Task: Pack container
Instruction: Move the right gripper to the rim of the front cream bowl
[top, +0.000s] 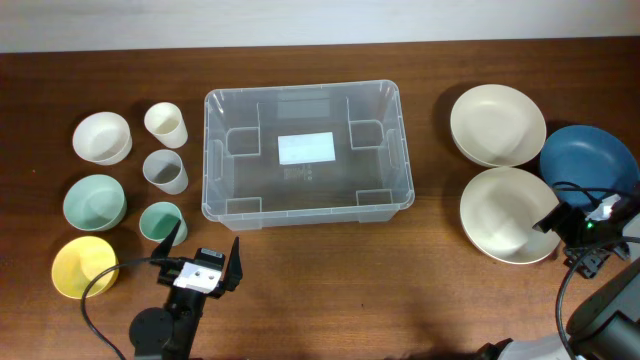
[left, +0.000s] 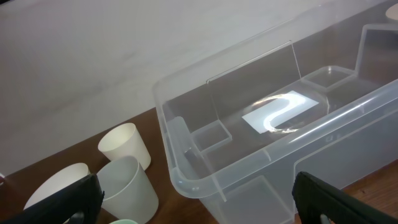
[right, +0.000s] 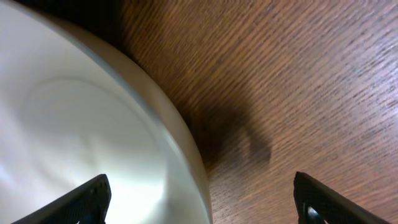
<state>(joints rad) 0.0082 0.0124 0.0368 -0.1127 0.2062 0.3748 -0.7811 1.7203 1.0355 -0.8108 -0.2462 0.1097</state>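
Brown wood table (top: 320, 290); container (top: 208, 150) clear, rimmed, white label (top: 306, 148) on base.

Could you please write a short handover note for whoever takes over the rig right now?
Left gripper: open, empty, just in front of the teal cup.
Right gripper: open, empty, over the rim of the near cream bowl.
Container: centre, empty.
Done: nothing packed.
To do: pack every cup and bowl, from yellow bowl to blue bowl.
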